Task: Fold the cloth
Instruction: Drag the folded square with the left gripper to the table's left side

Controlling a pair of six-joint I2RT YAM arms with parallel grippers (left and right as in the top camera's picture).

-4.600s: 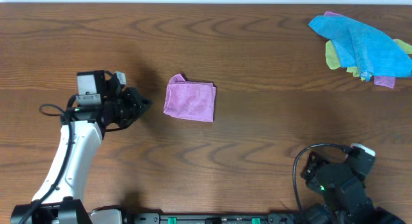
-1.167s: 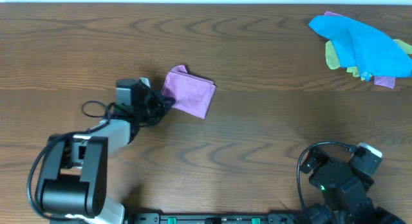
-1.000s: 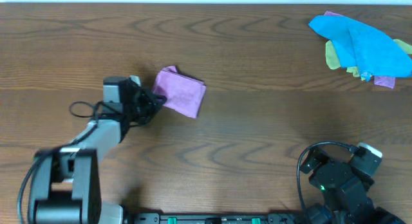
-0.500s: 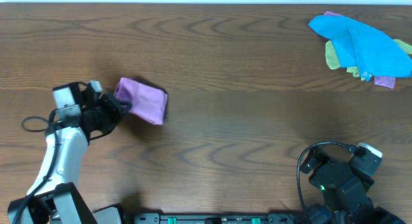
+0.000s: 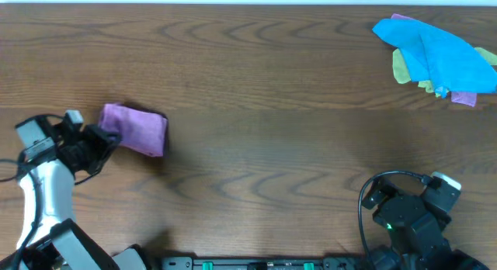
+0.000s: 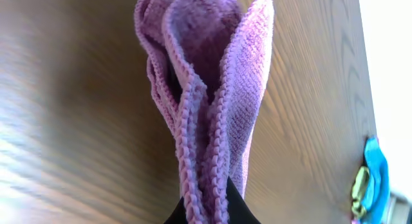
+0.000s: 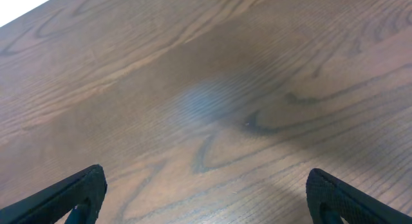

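Lilac cloth [image 5: 136, 129] sits bunched in several layers at the far left of the table [image 5: 272, 169], its stitched edges pinched in the left gripper [image 5: 105, 136]; right gripper [image 7: 209, 195] is spread wide over bare wood at the near right, holding nothing. Risk: the pinch only covers a narrow strip of hem, so the layers could slip or splay on release and the fold ends up crooked; the right arm is well apart, too far to pin anything.
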